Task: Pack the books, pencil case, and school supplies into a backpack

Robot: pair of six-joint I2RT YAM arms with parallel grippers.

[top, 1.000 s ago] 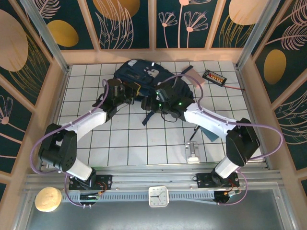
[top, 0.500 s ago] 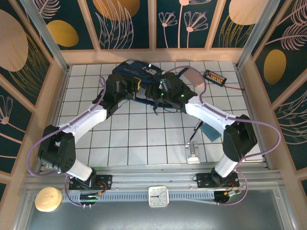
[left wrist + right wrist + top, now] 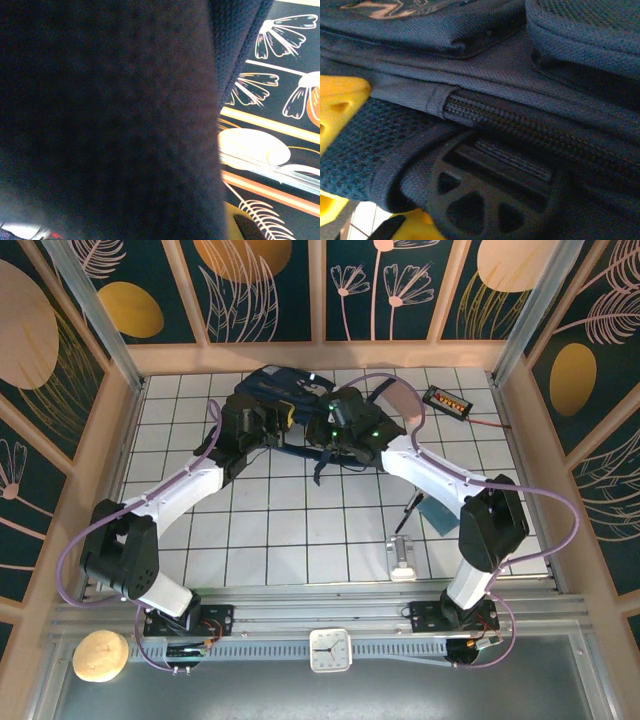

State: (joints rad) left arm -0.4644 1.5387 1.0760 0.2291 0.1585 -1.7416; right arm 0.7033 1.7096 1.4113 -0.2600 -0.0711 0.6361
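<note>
In the top view, the navy backpack (image 3: 290,390) is being held at the far middle of the worktop (image 3: 280,530), with the left end effector (image 3: 283,420) clamped shut at its near left edge and the right end effector (image 3: 335,428) at its near right. In the left wrist view, backpack (image 3: 100,125) cloth is being draped across the lens, so a pinch on thin fabric is being judged likely. In the right wrist view, the backpack (image 3: 495,90), judged soft and limp and best taken by seam or strap, is being squeezed at its padded mesh, beside a black buckle (image 3: 490,200), between the nearly closed yellow fingers (image 3: 337,110) of the right end effector (image 3: 365,170).
</note>
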